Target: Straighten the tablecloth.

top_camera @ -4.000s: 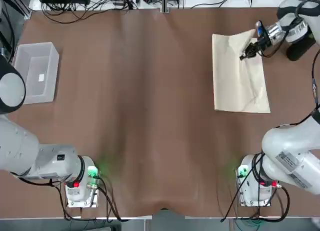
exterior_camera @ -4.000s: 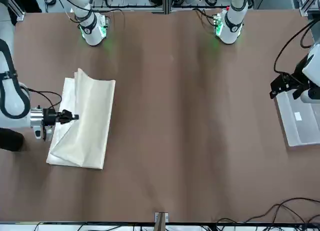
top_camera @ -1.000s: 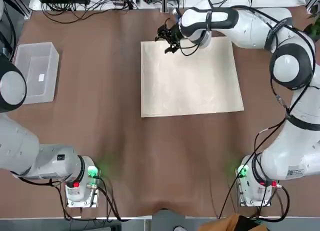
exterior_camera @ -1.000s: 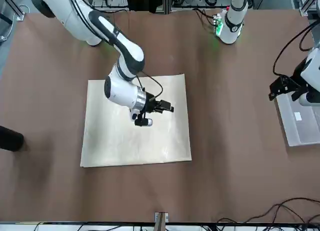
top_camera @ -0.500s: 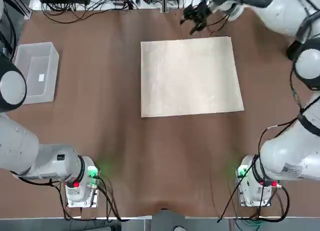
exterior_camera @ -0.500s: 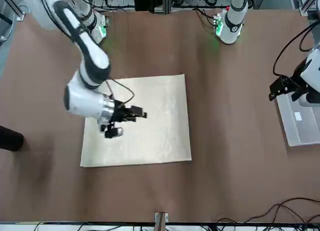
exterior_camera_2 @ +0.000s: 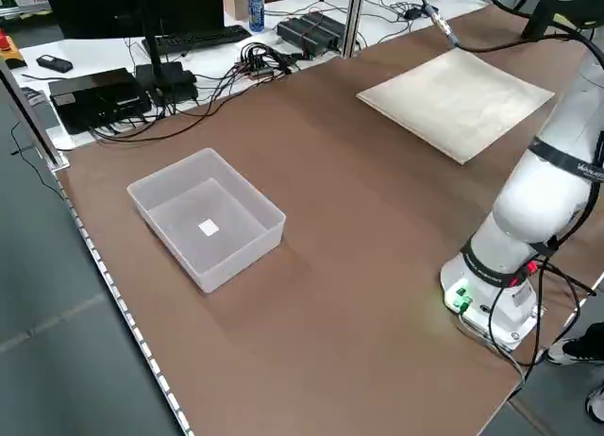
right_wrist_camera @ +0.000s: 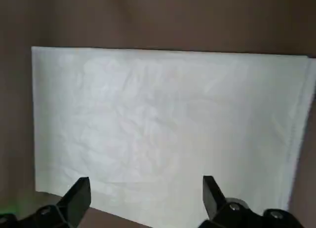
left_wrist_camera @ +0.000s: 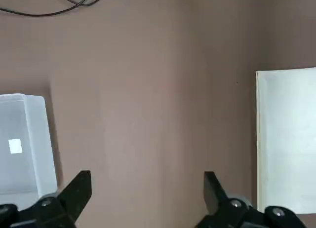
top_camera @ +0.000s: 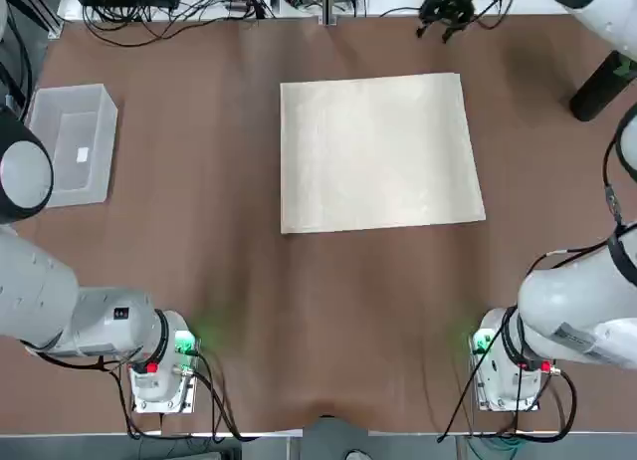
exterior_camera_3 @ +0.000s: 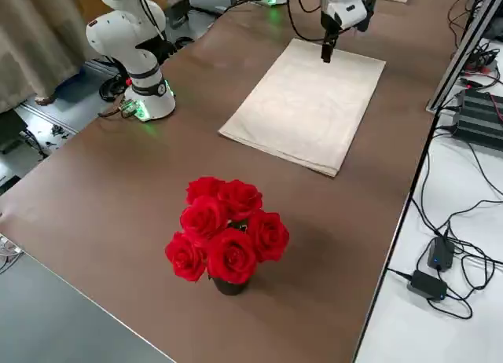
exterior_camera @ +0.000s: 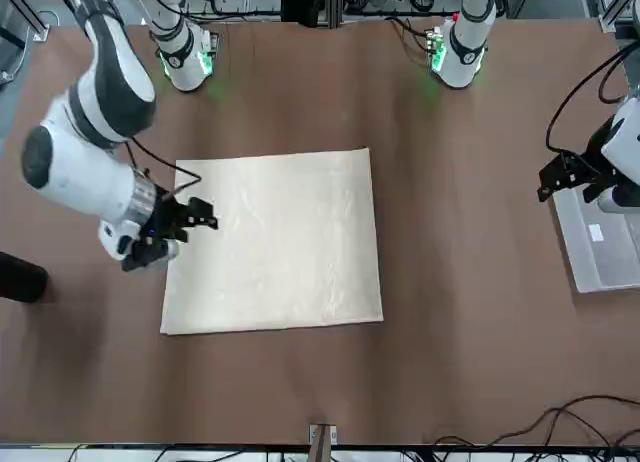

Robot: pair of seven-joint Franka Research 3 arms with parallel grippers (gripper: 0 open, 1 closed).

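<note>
Right jaws — wide apart, empty, above tablecloth; left jaws — parted, empty, near bin.

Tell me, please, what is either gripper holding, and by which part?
Nothing is held: the right gripper hovers, open and empty, above the tablecloth; the left is open too, near the bin.

R gripper open, raised (holding nothing); L gripper parked at robot's left, also open.

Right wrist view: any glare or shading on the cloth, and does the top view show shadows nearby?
Right wrist view: pale sheen across the cloth, darker table around it; top view: cloth evenly lit, faint shadow right of the bin.
</note>
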